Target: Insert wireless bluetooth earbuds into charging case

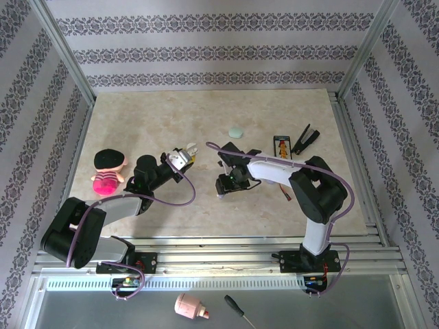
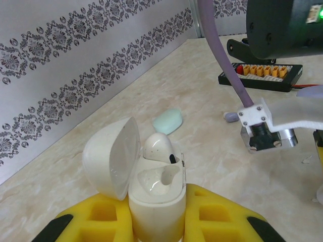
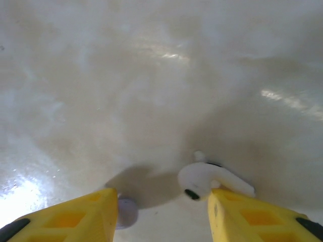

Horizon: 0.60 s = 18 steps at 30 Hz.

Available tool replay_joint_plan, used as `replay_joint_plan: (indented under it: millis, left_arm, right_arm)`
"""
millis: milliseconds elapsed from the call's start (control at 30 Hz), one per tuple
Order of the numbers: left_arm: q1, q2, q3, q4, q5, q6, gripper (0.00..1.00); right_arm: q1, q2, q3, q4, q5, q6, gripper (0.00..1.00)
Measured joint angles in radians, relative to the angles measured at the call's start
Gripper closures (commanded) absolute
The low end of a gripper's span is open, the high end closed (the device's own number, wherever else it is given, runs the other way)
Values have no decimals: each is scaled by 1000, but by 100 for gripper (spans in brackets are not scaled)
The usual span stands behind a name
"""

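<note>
Right claw (image 3: 162, 214): half open, tips down at table (image 3: 151, 75), holding nothing.
White bud (image 3: 202, 180): flat on table inside gap, close to one yellow finger (image 3: 252, 214). Stem lies across gap, pointing at that finger.
Lilac bud (image 3: 127, 212): by other finger, may get pinched too.
Bare table all round.
Left claw (image 2: 157, 224): shut tight on case (image 2: 154, 199), lid up, one bud inside (image 2: 159, 146), empty hole (image 2: 156, 179) beside it.
Right claw nearer white bud.

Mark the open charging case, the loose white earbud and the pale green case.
open charging case (image 2: 156, 209): left wrist view, body.
loose white earbud (image 3: 202, 178): right wrist view, rounded head.
pale green case (image 2: 167, 121): left wrist view, top.
</note>
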Motion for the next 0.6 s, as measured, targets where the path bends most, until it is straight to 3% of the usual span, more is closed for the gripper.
replay_joint_plan:
  millis: [333,600]
  left_arm:
    - [40,0,-45,31,-3,-31,100]
    - [62,-96,-85,28,-29,-50,100]
  right_arm:
    - [-30,-34,61,-60,38,-147,48]
    - [-1,183,363,-326,136,-357,51]
